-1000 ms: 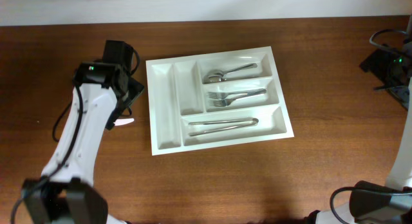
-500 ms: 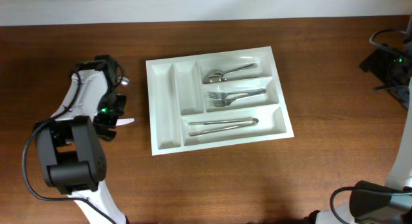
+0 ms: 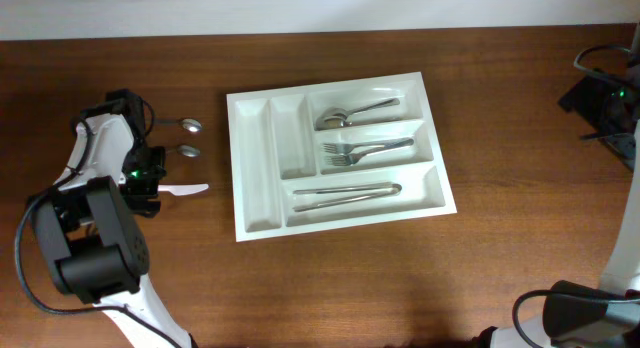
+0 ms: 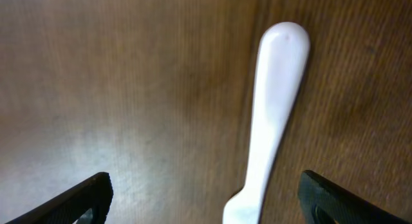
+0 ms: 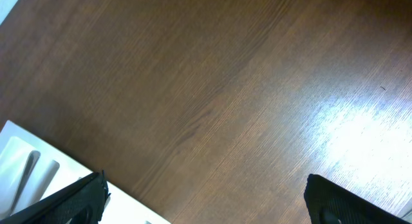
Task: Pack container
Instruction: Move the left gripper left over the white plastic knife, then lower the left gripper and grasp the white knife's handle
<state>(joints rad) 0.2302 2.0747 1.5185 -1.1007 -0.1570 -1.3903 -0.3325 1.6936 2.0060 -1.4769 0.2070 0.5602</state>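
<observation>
The white cutlery tray (image 3: 255, 168) lies mid-table. Its long compartments hold a spoon (image 3: 350, 113), forks (image 3: 365, 148) and knives (image 3: 345, 193); the two narrow upright ones look empty. A white plastic utensil (image 3: 188, 189) lies on the table left of the tray. My left gripper (image 3: 150, 191) is low over its handle end. In the left wrist view the gripper (image 4: 205, 197) is open, with the white handle (image 4: 277, 89) between the fingers, nearer the right one. My right gripper (image 5: 206, 195) is open and empty over bare wood, with the tray's corner (image 5: 13, 143) at lower left.
Two metal spoons (image 3: 188, 125) (image 3: 186, 150) lie on the table just left of the tray, behind the white utensil. The right arm's gripper and cables (image 3: 605, 93) sit at the far right edge.
My left arm has swung left, away from the tray, and come down over the white utensil. The two metal spoons it was covering now show. The tray and its contents have not moved.
</observation>
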